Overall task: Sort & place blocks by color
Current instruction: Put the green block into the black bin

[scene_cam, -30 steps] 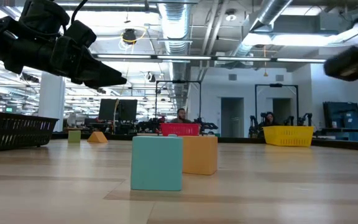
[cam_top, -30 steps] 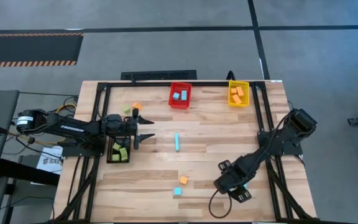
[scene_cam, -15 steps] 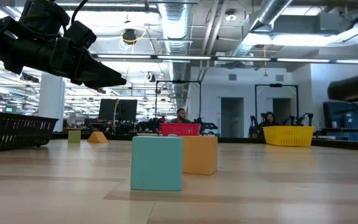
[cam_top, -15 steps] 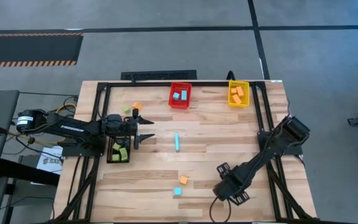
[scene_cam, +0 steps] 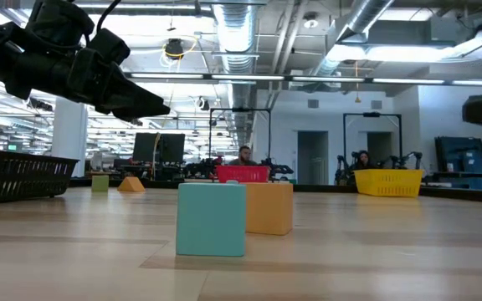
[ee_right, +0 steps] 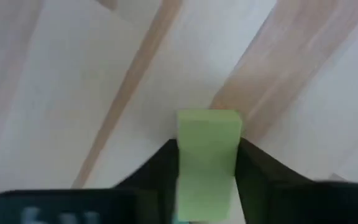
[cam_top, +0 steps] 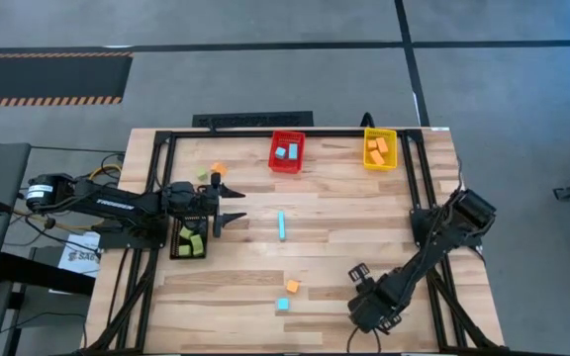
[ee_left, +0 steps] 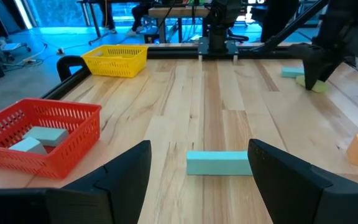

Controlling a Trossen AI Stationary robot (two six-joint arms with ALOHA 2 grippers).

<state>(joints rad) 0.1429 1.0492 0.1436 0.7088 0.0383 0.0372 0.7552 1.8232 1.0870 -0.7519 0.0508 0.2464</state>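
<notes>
**Right gripper clamps a green block low on the table, left gripper hangs spread by the black bin**

Down in the lower right of the high view, the right gripper (cam_top: 372, 312) sits over the wooden table (cam_top: 344, 232), and its wrist view tells the story: a lime green block (ee_right: 207, 158) is pinched between the two dark fingers (ee_right: 160, 171), which press on both of its sides.

Over at the left, the left gripper (cam_top: 234, 204) hangs beside the black bin (cam_top: 189, 238), its fingers spread wide with nothing between them. In that bin lie green blocks (cam_top: 193, 242). Straight ahead of the left gripper, centre frame, a light blue bar (cam_top: 281, 224) lies flat on the wood.

Lower centre, an orange cube (cam_top: 292, 286) and a light blue cube (cam_top: 282, 306) stand near each other. At the upper left an orange block (cam_top: 218, 169) and a green one (cam_top: 204, 176) sit close together.

Along the top edge, the red bin (cam_top: 286, 152) holds two light blue blocks (cam_top: 286, 151), and the yellow bin (cam_top: 380, 148) holds orange blocks (cam_top: 377, 150).
</notes>
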